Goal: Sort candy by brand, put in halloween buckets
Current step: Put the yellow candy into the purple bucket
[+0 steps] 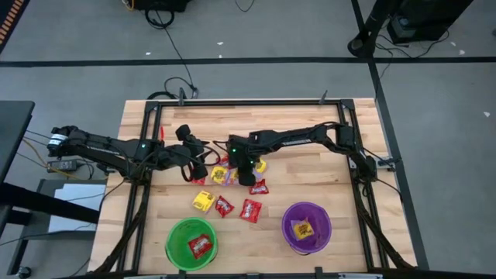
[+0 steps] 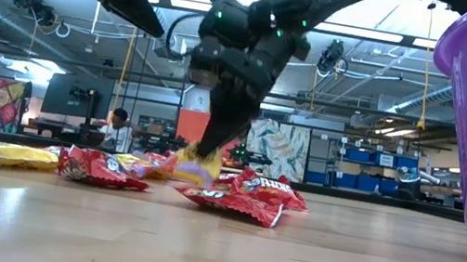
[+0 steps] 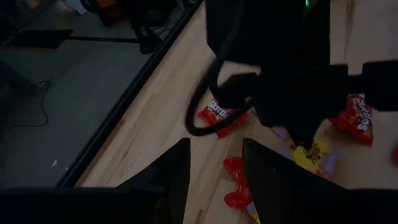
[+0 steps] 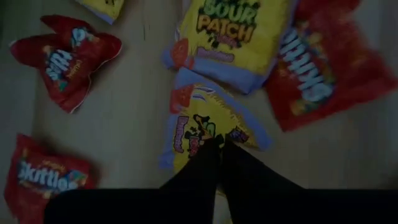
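Red and yellow candy packets lie loose on the table's middle (image 1: 225, 203), with more under the right arm. My right gripper (image 1: 246, 177) points down into that pile, shut on a yellow packet (image 4: 199, 118); it also shows in the low view (image 2: 207, 157). My left gripper (image 1: 203, 164) hovers open just left of the pile, raised well above the table (image 2: 141, 3) and touching nothing. The green bucket (image 1: 173, 232) stands near the front edge with a red packet (image 1: 201, 246) inside. The purple bucket (image 1: 288, 215) stands to its right, holding a yellow packet (image 1: 303, 229). My right gripper pinches the yellow packet between its two fingers (image 4: 205, 168), coming from above and pointing down. The fingertips meet on the packet's printed face close to one long edge (image 4: 194, 135), and the wrapper puckers up there. In the low view the packet (image 2: 194, 168) is still down among the other packets.
Around the held packet lie a second yellow packet (image 4: 233, 28) and red packets (image 4: 323, 68), (image 4: 68, 53), (image 4: 46, 177). Bare wood lies between the pile and the buckets. A black frame (image 1: 147, 155) runs along the table's sides. A person sits far off in the room (image 2: 118, 127).
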Robot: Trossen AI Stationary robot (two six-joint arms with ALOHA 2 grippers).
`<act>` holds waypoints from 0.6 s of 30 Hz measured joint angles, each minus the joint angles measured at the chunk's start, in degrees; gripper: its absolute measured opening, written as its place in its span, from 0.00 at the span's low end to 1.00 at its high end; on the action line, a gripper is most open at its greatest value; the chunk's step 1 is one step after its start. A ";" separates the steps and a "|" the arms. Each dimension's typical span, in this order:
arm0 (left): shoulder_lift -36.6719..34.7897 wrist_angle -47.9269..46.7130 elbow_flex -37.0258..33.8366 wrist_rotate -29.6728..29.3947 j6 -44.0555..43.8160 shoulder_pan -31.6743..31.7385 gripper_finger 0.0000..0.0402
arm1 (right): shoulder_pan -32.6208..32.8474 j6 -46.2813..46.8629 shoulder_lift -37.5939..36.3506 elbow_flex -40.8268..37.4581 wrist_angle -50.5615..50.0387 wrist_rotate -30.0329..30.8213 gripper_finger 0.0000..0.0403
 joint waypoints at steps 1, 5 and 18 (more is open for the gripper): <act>0.00 0.00 0.00 0.00 -0.01 0.00 0.38 | 0.16 -0.50 -0.03 1.58 -2.33 0.97 0.07; 0.00 -0.10 0.00 0.00 -0.01 0.00 0.38 | 1.52 -2.24 -1.06 6.30 -11.25 6.73 0.05; 0.00 -0.68 0.00 -0.02 0.47 0.00 0.38 | 5.40 7.48 -13.44 7.68 -27.22 16.61 0.03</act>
